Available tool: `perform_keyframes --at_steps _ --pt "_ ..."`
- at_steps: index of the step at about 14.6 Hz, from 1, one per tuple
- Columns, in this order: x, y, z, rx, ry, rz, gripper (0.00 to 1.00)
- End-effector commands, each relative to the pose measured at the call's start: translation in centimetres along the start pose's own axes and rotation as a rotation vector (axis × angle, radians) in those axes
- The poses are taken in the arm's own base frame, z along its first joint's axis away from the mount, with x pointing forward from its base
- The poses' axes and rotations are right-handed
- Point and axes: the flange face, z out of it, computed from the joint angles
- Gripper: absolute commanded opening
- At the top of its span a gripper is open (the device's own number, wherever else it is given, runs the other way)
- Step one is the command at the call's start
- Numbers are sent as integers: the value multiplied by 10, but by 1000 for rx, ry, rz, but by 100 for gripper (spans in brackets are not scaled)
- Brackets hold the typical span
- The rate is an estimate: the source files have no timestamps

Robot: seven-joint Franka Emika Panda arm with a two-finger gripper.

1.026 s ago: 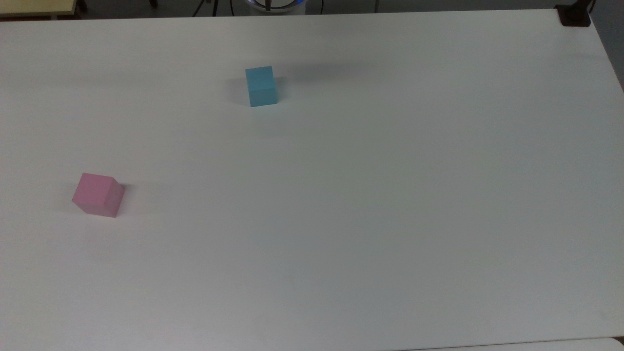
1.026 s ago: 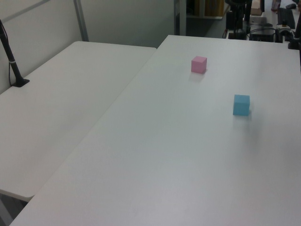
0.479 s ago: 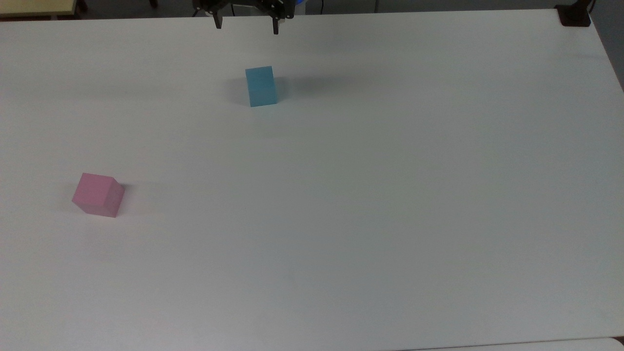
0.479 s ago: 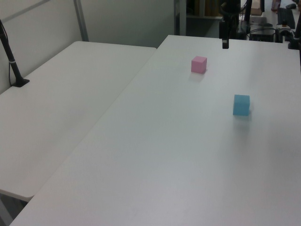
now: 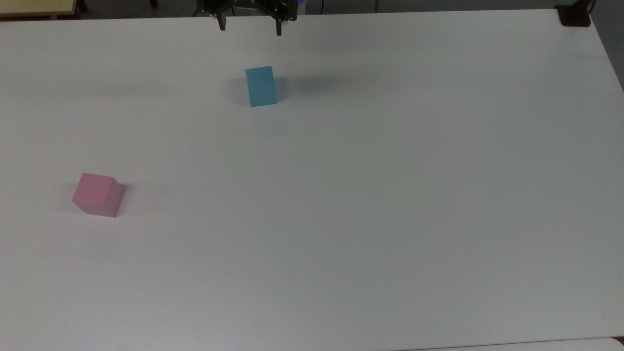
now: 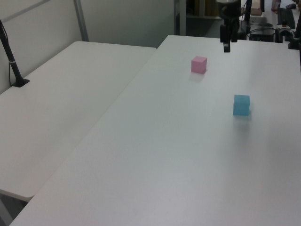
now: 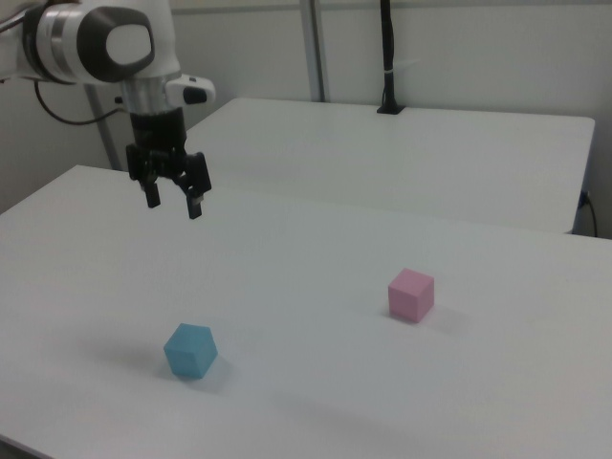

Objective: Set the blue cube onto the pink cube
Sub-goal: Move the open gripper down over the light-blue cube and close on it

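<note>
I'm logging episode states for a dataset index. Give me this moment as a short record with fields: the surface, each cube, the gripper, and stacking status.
surface: white matte table
blue cube: small light-blue matte cube, resting on the table, untouched
pink cube: small pale-pink matte cube, resting on the table, apart from the blue cube, nothing on top
gripper: black two-finger gripper, fingers spread and empty, in the air above the table, not touching either cube
arm: white arm with the gripper pointing down
stacking status: not yet done; blue cube not grasped
</note>
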Motion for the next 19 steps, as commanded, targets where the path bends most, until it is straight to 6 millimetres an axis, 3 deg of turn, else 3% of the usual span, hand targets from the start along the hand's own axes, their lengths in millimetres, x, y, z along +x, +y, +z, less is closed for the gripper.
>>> perform_keyframes --at_steps 1,4,8,13,17,18,19 --pt "-7 -20 56 -4 -20 -45 100" --pt "-6 -21 103 -56 -46 -94 100" --pt "-20 -20 152 -87 -139 -295 100" --pt "-11 -19 221 -134 -157 -335 100" --pt "-4 -23 238 -141 -153 -315 100" --pt "-3 -23 240 -140 -150 -316 94" --pt "-2 -24 245 -143 -160 -320 77"
